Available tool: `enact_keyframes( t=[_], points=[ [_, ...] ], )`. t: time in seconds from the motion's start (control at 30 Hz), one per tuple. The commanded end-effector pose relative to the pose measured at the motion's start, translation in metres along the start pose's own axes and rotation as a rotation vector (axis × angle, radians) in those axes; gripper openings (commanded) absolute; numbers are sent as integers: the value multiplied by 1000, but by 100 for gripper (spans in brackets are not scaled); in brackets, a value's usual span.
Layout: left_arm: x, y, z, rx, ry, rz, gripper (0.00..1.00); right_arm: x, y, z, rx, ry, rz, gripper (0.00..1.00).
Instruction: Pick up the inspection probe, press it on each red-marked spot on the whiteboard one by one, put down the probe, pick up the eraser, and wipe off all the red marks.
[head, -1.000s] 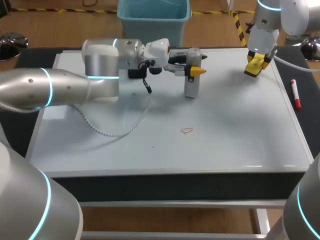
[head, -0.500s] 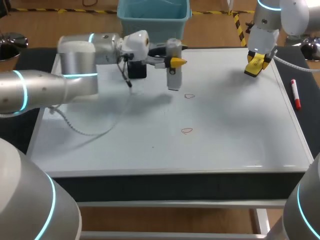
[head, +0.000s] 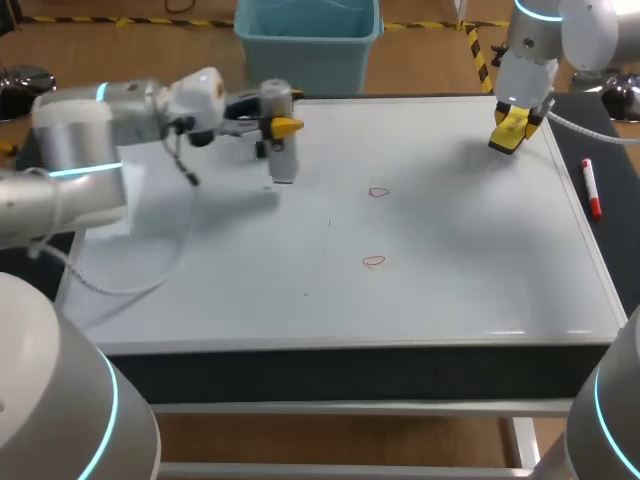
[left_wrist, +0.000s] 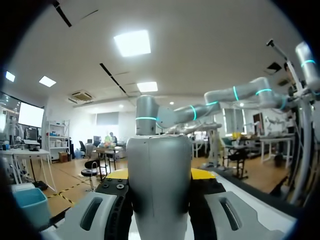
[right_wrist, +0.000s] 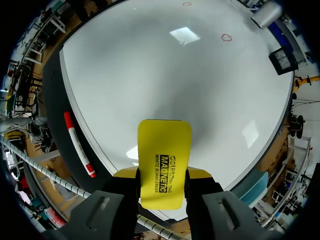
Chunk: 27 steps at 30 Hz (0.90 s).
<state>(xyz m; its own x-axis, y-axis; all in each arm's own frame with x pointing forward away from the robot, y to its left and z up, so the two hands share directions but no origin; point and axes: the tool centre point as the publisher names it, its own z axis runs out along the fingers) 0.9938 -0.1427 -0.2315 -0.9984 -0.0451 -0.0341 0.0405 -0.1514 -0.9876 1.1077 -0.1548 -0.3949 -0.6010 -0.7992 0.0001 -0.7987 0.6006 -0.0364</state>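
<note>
My left gripper (head: 274, 126) is shut on the grey inspection probe (head: 281, 150), which it holds upright over the back left of the whiteboard (head: 450, 230). In the left wrist view the probe (left_wrist: 160, 185) fills the gap between the fingers. Two red marks lie on the board, one mid-back (head: 378, 192) and one nearer the middle (head: 373, 262). At the back right corner my right gripper (head: 510, 132) is shut on the yellow eraser (right_wrist: 164, 170), held above the board. From there the marks (right_wrist: 226, 37) show far ahead.
A red marker (head: 591, 188) lies on the dark table just off the board's right edge. A small black box (right_wrist: 282, 60) sits on the board's back left, close behind the probe. My left arm's white cable (head: 100, 285) trails across the board's left side.
My left arm has carried the probe leftwards from the mid-back of the board to its back left, baring the upper red mark. The right arm has kept still.
</note>
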Motion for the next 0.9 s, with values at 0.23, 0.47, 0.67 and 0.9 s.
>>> enact_keyframes(
  t=[0.23,0.47,0.67,0.9],
  points=[
    [7,-9,-97,-20,-209,10,0,0,-1,-1,-1,5,-2,0],
    [1,-12,-136,-50,-279,28,0,0,-1,-1,-1,5,-2,0],
    [-7,-14,-161,-62,-340,6,0,0,-1,-1,-1,5,-2,0],
    [-14,-17,-173,-82,-365,12,0,0,-1,-1,-1,5,-2,0]
  ],
)
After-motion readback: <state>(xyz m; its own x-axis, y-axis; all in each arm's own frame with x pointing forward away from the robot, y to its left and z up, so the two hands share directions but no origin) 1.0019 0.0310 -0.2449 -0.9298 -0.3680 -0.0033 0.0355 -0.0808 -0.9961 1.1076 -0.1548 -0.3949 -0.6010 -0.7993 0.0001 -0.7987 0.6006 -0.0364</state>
